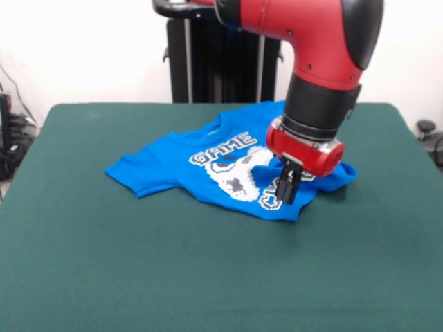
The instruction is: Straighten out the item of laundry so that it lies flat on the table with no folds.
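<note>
Soft bright blue T-shirt (pixel 221 169) is lying rumpled on the matte, felt-like dark green table (pixel 138 270), toward its far middle, print side up, one sleeve sticking out flat, lower part folded over. Gripper (pixel 288 190) is above the folded edge, fingers close together; can't tell whether cloth is pinched.

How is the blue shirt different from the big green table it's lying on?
The small bright blue T-shirt is much smaller than the large dark green felt-topped table. The T-shirt carries white-and-yellow lettering and a white print; the table is plain. The T-shirt is rumpled, with folds near the black gripper; the table lies smooth and flat. Both look soft and cloth-like.
</note>
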